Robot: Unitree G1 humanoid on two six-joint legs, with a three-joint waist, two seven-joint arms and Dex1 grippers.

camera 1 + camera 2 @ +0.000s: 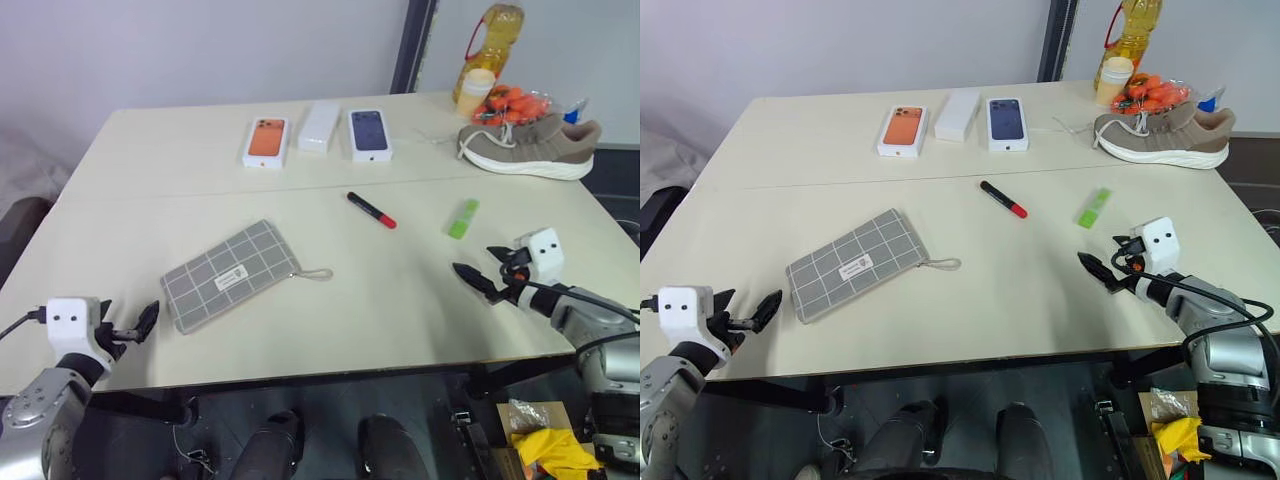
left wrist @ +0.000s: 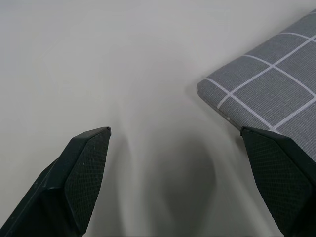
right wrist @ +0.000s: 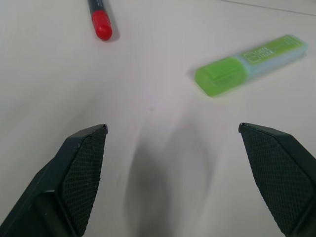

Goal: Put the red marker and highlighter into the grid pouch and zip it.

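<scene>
The grid pouch [image 1: 231, 275] lies flat on the table's near left, zipper side toward the middle, wrist loop trailing right. Mid-table lies the red marker [image 1: 371, 210], black barrel with its red cap end pointing toward the near right. The lime-green highlighter [image 1: 463, 218] rests to its right. My left gripper [image 1: 135, 325] hovers open at the near left edge, just short of the pouch's corner [image 2: 256, 89]. On the near right, my right gripper [image 1: 485, 272] is open and empty, aimed at the marker tip [image 3: 101, 22] and highlighter [image 3: 249, 63].
Three phone boxes [image 1: 318, 132] stand in a row at the back of the table [image 1: 400, 300]. A beige shoe [image 1: 530, 145], an oil bottle [image 1: 490, 50] and an orange packet [image 1: 515, 100] crowd the far right corner.
</scene>
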